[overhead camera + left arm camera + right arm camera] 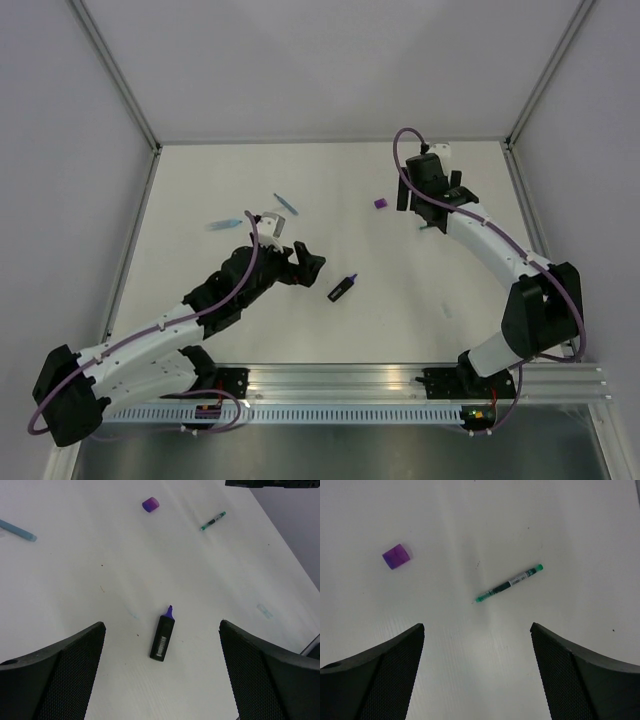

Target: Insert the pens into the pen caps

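While left tool [162,624], right tool [476,625] gape wide, stubby purple-tipped black marker [162,640] lies on matte table [75,570]

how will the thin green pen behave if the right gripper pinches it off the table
The thin green pen looks round and slim, so a sideways nudge would probably roll it. It lies flat on the table, so the open right gripper may slip off such a low target. It seems rigid plastic, likely light and stiff.

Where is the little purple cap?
In the top view the purple cap lies right of middle, just left of the right gripper, with the green pen nearby.
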